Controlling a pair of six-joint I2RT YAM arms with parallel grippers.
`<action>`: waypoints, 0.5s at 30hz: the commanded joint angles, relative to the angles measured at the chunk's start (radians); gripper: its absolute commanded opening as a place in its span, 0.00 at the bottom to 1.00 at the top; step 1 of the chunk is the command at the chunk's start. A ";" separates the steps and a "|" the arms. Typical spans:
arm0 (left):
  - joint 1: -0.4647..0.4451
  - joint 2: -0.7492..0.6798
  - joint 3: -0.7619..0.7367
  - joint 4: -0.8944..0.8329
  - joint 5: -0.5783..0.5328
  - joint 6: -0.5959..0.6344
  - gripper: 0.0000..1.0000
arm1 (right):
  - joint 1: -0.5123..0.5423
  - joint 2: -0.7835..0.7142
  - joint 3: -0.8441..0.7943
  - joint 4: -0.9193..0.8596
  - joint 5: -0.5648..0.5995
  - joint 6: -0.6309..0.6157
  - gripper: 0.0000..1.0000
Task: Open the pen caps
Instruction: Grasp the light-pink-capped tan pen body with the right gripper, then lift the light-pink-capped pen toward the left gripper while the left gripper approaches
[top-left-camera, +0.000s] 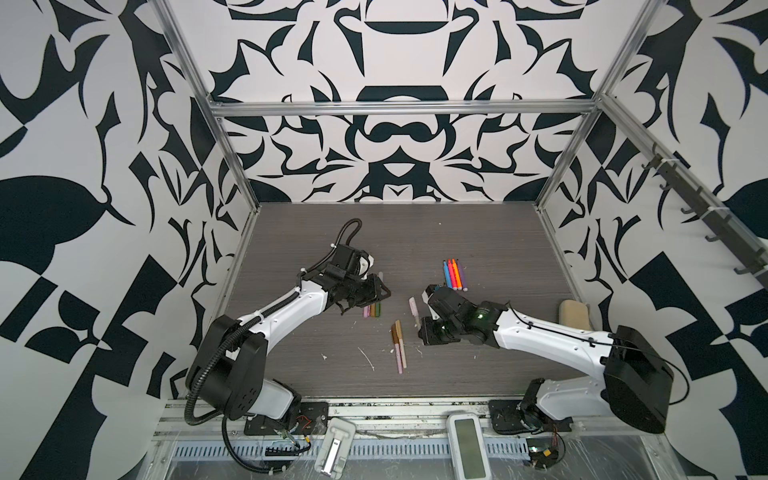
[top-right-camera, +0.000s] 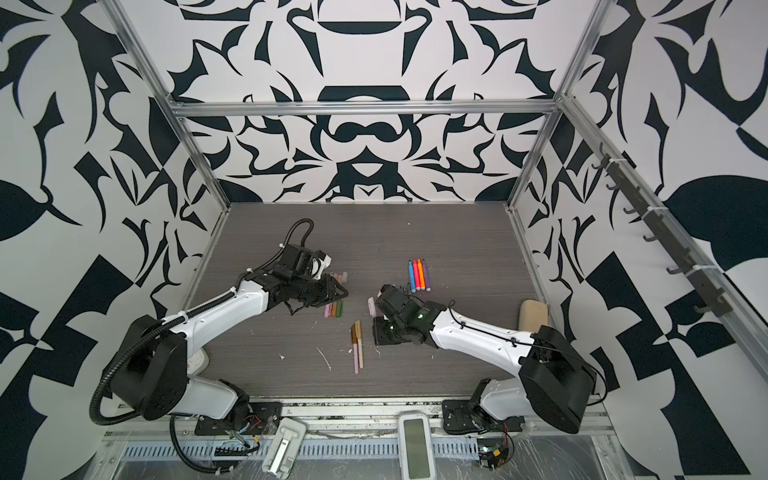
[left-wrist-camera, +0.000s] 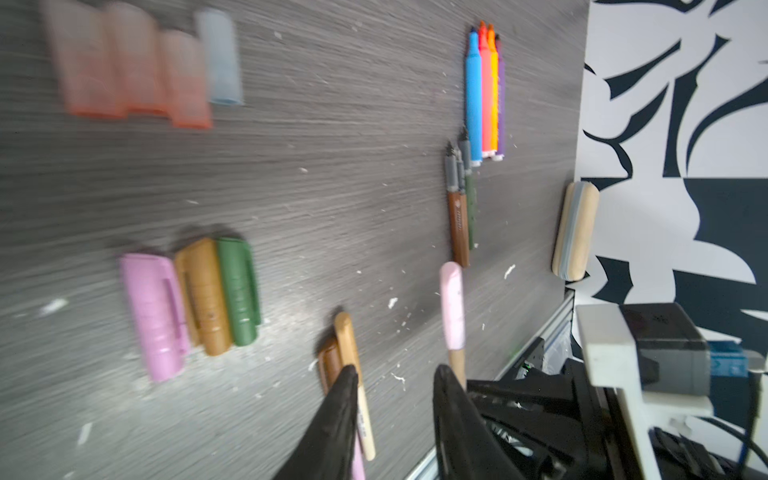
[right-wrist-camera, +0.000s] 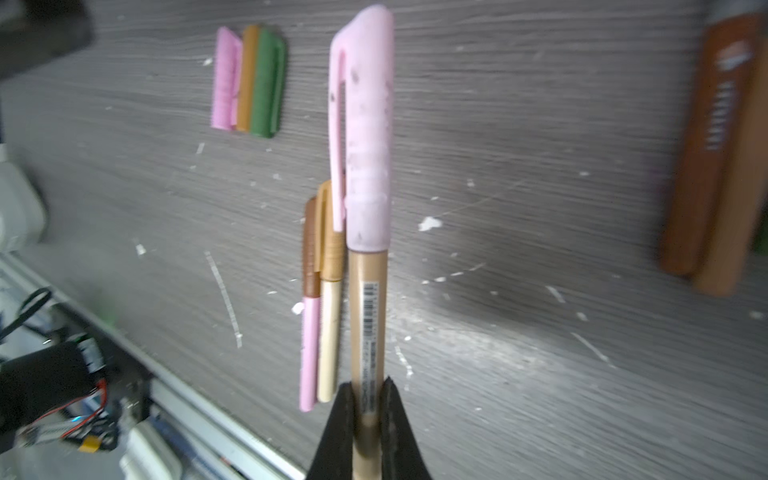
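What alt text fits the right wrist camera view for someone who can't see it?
The right claw is shut on a tan pen whose pale pink cap is on. Behind it on the grey table lie two capped pens and three loose caps, pink, tan and green, side by side.

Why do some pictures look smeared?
Left wrist view: the translucent pinkish caps are smeared, probably by motion, while the bright blue marker looks crisper. Right wrist view: the tan pen with the pale pink cap is fairly clear; the brown pens at the edge blur. Both top views: sharp, evenly lit.
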 joint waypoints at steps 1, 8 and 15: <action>-0.029 0.039 0.001 0.055 0.015 -0.046 0.36 | -0.003 -0.030 -0.003 0.055 -0.060 -0.012 0.01; -0.079 0.091 0.003 0.143 0.059 -0.107 0.36 | -0.007 -0.039 -0.002 0.059 -0.065 -0.004 0.01; -0.093 0.118 0.005 0.178 0.071 -0.133 0.36 | -0.013 -0.045 0.001 0.069 -0.075 0.003 0.01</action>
